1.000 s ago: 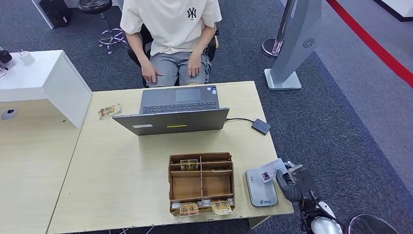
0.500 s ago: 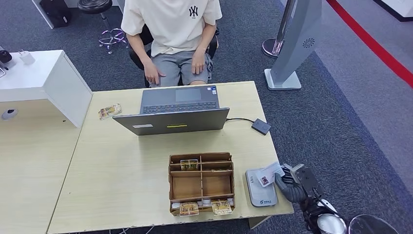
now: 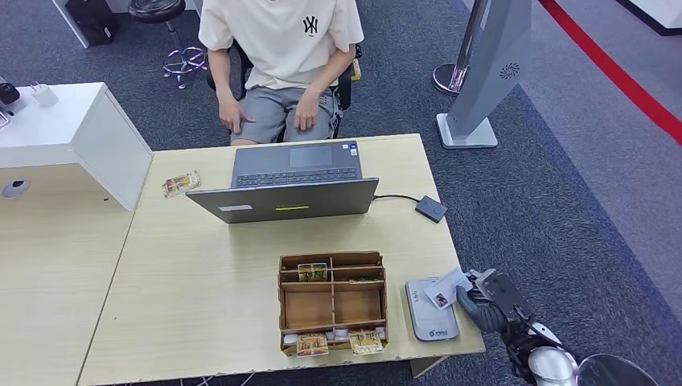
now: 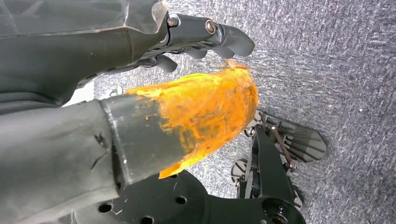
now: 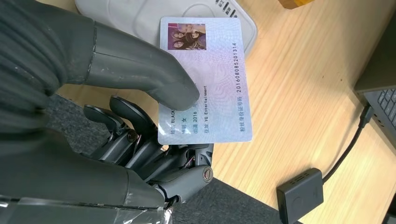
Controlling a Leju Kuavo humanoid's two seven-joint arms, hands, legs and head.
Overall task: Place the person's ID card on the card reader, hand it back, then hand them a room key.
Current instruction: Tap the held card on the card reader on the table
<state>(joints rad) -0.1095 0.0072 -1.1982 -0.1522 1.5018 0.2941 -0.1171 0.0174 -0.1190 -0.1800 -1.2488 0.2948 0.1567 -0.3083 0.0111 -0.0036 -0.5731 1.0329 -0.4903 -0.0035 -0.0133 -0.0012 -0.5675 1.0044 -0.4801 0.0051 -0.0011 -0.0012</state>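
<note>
Pale wooden desk (image 3: 201, 281), near right corner. ID card (image 5: 205, 79) pinched flat between thumb and fingers of right hand (image 5: 140, 116), one end over the card reader (image 3: 430, 310), likely for scanning. Left hand (image 4: 187, 42) hangs over carpet, fingers open, holding nothing.

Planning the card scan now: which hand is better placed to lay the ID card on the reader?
The right hand: it holds the ID card partly over the card reader. The left hand hangs above the carpet.
</note>
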